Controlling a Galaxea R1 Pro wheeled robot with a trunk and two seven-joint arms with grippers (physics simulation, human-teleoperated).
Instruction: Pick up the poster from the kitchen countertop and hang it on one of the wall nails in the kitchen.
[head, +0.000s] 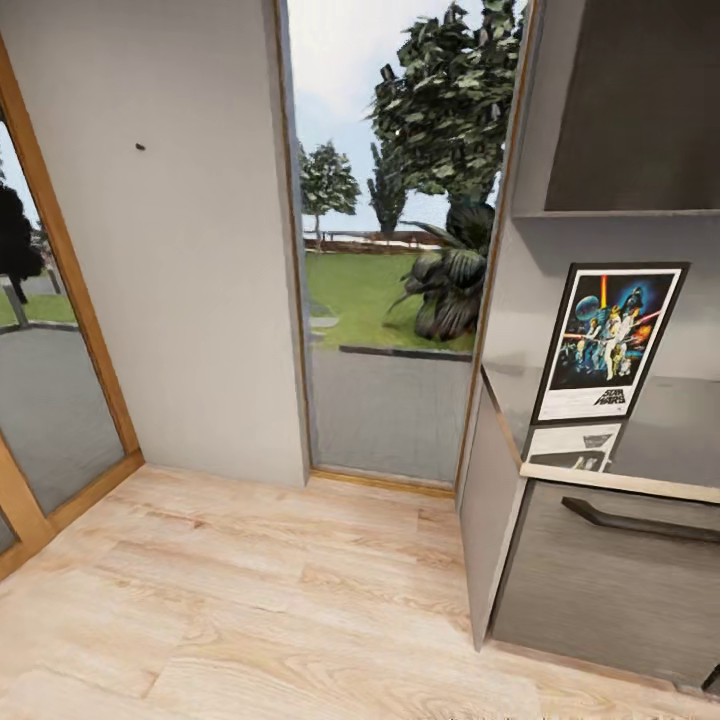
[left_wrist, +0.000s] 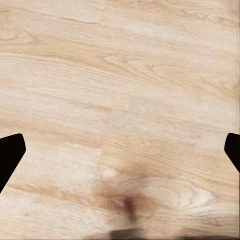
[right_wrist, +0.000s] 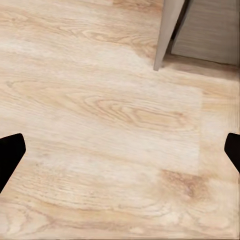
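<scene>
A: What is seen nearest, under the arms?

B: Pale wooden floor (left_wrist: 120, 100) is seen below the left end effector (left_wrist: 120, 150); its two dark fingertips (left_wrist: 10, 155) are set far apart at the frame's edges, so it is spread wide with nothing between them. The right end effector (right_wrist: 120, 150) is likewise spread wide over the floor, and the foot of a grey cabinet (right_wrist: 167, 35) is caught near it.

A: And the poster?

B: The poster (head: 608, 342) is found in the head view at the right, standing upright on the grey surface (head: 665, 430) and clear of the wall behind it. Its reflection is thrown on the glossy top just beneath. A dark handle (head: 640, 522) is seen on the cabinet front below, and a dark upper cabinet (head: 640, 100) is hung above.

A: Is a nail made out?

B: A small dark nail (head: 139, 147) is seen high on the pale grey wall panel (head: 170, 280), well apart from the poster and across the floor from it.

A: What lies beyond?

B: A tall window (head: 400, 240) is set between wall panel and cabinets; lawn and trees (head: 450, 110) are shown through it. A wood-framed glass door (head: 50, 400) is seen at the far left
</scene>
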